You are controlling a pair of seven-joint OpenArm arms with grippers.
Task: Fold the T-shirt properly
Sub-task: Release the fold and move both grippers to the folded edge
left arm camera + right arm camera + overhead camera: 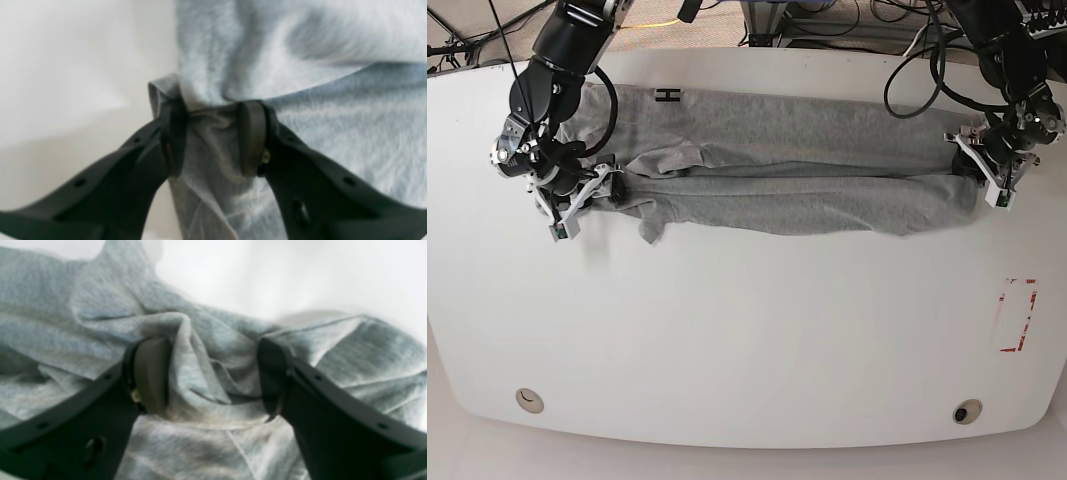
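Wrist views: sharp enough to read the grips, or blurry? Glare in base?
Left wrist: soft throughout, yet the left gripper is visibly part open at the T-shirt. Right wrist: equally soft, right gripper around bunched cloth. Base: sharp, evenly lit, no glare on the table.

Lab: white table, cables

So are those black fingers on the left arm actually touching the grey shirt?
Touching. The left wrist view shows the left gripper with its fingers part open at the T-shirt, the cloth between them but not pinched.
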